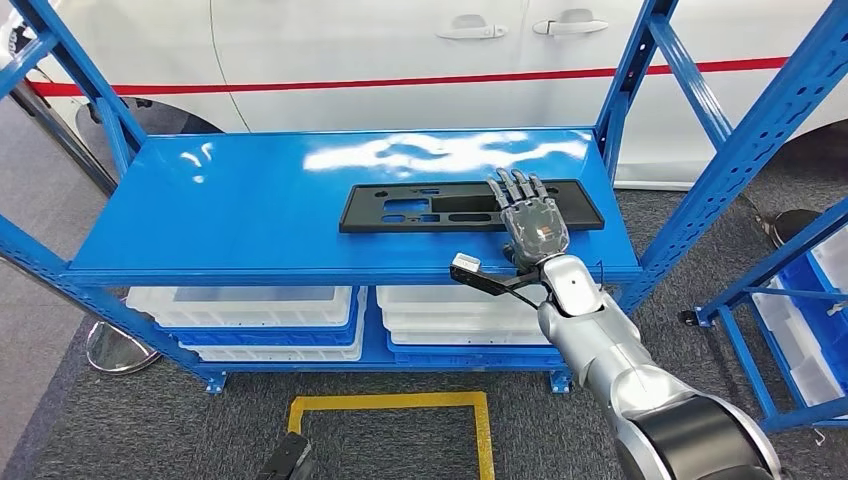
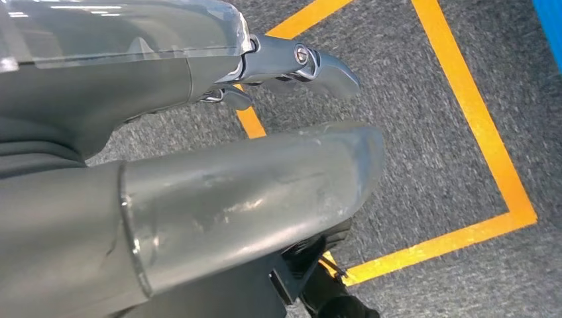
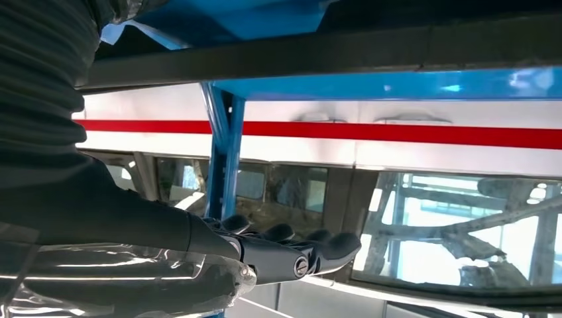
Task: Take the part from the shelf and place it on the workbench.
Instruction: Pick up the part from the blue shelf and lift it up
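Observation:
A long flat black plastic part (image 1: 420, 208) with cut-outs lies on the top board of the blue shelf (image 1: 230, 200), towards its right side. My right hand (image 1: 530, 220) is stretched out over the part's right portion, fingers straight and spread, holding nothing. The right wrist view has the fingers (image 3: 291, 248) apart from the dark part (image 3: 331, 53), with a gap between them. My left hand (image 2: 265, 192) hangs low over the floor with nothing in it, its fingers (image 2: 298, 63) extended.
Blue uprights (image 1: 740, 150) frame the shelf at both sides. White bins (image 1: 250, 310) fill the lower level. A yellow taped square (image 1: 390, 402) marks the grey carpet in front. A white car (image 1: 400, 50) stands behind, and another blue rack (image 1: 810, 310) is at the right.

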{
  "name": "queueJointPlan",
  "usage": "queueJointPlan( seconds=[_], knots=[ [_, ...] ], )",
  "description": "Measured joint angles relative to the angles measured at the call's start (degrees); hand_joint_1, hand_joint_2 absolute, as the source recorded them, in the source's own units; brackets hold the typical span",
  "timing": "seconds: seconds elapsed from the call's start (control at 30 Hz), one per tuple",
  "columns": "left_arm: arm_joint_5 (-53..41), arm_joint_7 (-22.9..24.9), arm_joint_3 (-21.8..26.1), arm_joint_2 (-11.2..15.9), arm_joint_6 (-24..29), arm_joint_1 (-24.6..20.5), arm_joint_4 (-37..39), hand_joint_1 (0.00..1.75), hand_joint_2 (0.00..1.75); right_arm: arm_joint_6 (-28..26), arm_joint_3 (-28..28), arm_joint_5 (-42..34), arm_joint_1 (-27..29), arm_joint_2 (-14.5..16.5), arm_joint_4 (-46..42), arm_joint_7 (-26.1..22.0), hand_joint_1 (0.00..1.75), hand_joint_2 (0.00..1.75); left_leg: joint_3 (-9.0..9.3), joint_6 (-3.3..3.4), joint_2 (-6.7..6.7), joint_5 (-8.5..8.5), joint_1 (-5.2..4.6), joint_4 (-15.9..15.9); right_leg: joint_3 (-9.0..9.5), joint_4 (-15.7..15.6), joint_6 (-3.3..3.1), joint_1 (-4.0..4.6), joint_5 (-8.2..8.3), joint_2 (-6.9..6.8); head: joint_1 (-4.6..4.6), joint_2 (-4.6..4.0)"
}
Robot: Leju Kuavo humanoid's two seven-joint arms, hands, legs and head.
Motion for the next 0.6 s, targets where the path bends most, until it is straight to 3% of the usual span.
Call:
queueJointPlan(
  seconds=[0.07,0.1,0.13,0.23,0.3,0.4,0.47,0.53,0.57,0.6],
  knots=[
    [0.03,-0.01,-0.02,0.00,0.00,0.07,0.00,0.00,0.00,0.16,0.00,-0.14,0.14,0.17,0.24,-0.34,0.00,1.75,-3.22,-0.26,0.01,-2.23,0.10,6.48,-0.03,0.03,-0.11,0.08,-0.05,-0.04,0.00,0.00],
    [0.05,-0.01,-0.02,0.00,0.00,0.11,0.00,0.00,0.00,0.35,0.01,-0.25,0.19,0.25,0.34,-0.64,0.00,1.75,-3.57,-0.25,0.01,-1.79,0.10,6.99,-0.01,0.04,-0.11,0.10,-0.06,-0.05,0.00,0.00],
    [0.07,-0.02,-0.02,0.00,0.00,0.11,0.00,0.00,0.00,0.61,0.02,-0.40,0.21,0.36,0.44,-0.98,0.00,1.75,-2.82,-0.14,0.01,-0.33,0.10,5.25,0.03,0.05,-0.10,0.11,-0.08,-0.04,0.00,0.00],
    [0.16,-0.08,-0.02,0.03,0.00,-0.12,0.00,0.00,0.00,1.10,0.20,-0.94,0.10,0.60,0.54,-1.65,0.00,1.75,2.62,0.72,-0.01,4.99,-0.08,-6.30,0.18,0.09,0.24,0.20,-0.18,0.03,0.01,0.00],
    [0.20,-0.09,-0.02,0.06,0.00,-0.21,0.00,0.00,0.00,1.10,0.38,-1.39,0.09,0.72,0.57,-1.75,0.00,1.75,4.18,1.27,-0.05,5.70,-0.39,-9.79,0.08,0.01,0.87,0.27,-0.13,0.05,0.02,0.00],
    [0.23,-0.13,-0.04,0.11,-0.04,-0.18,0.00,0.00,0.00,1.08,0.64,-2.15,0.02,0.84,0.58,-2.22,0.00,1.75,4.52,2.15,-0.04,6.17,-0.27,-10.66,0.02,-0.03,1.94,0.27,-0.27,0.03,0.03,0.00],
    [0.23,-0.20,-0.06,0.13,-0.10,-0.26,0.00,0.00,0.00,1.13,0.74,-2.55,-0.17,0.85,0.58,-2.62,0.00,1.75,4.85,2.85,0.04,6.57,0.00,-11.38,-1.52,3.31,2.40,0.27,-2.42,0.00,0.05,0.00],
    [0.25,-0.28,-0.08,0.13,-0.15,-0.28,0.00,0.00,0.00,1.22,0.92,-2.96,-0.04,0.85,0.62,-2.92,0.00,1.75,4.85,3.24,0.10,6.51,-0.12,-11.45,-5.11,10.67,2.72,0.21,-5.89,-0.01,0.05,0.00],
    [0.25,-0.31,-0.08,0.13,-0.17,-0.23,0.00,0.00,0.00,1.26,1.05,-3.14,0.17,0.85,0.64,-3.02,0.00,1.75,4.85,3.30,0.10,6.45,-0.15,-11.41,-6.74,13.81,2.85,0.18,-6.85,-0.02,0.05,0.00],
    [0.25,-0.33,-0.08,0.13,-0.19,-0.18,0.00,0.00,0.00,1.27,1.16,-3.22,0.36,0.84,0.67,-3.05,0.00,1.75,4.86,3.32,0.08,6.37,-0.17,-11.35,-7.59,15.24,2.92,0.15,-6.79,-0.02,0.05,0.00]
  ],
)
